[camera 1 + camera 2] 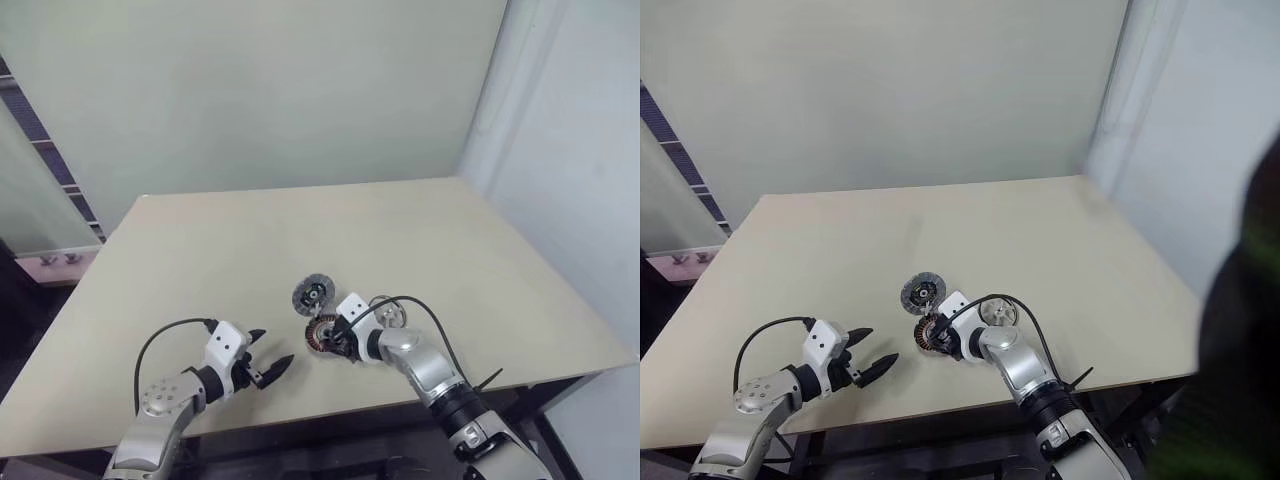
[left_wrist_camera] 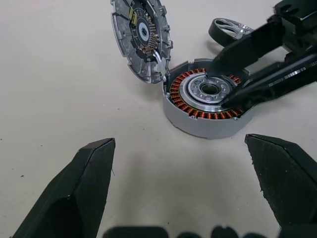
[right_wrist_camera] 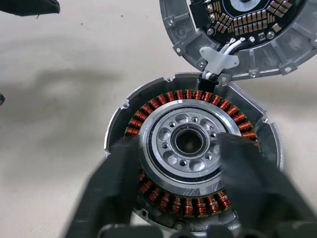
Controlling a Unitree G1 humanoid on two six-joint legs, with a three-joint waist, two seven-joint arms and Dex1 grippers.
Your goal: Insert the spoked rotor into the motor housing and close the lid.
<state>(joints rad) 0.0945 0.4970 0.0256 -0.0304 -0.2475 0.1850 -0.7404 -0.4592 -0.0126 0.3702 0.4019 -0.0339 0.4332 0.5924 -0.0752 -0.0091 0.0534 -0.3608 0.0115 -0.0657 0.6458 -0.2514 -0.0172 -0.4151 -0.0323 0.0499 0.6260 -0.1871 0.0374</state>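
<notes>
Beige table (image 1: 200, 260) — right fingers (image 3: 124, 173) parted over the motor housing (image 2: 205, 99), left fingers (image 2: 84, 183) spread wide.

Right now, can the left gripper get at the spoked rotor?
Probably not directly. The spoked rotor lies beyond the motor housing, and the right gripper sits over that housing, across the open left gripper's path.

No legible text, labels, brand marks, numbers or signs appear in any view. The motor housing (image 3: 193, 158), the lid (image 3: 242, 34) and the spoked rotor (image 2: 229, 29) carry no readable markings, and the surface (image 1: 200, 260) bears no print.
</notes>
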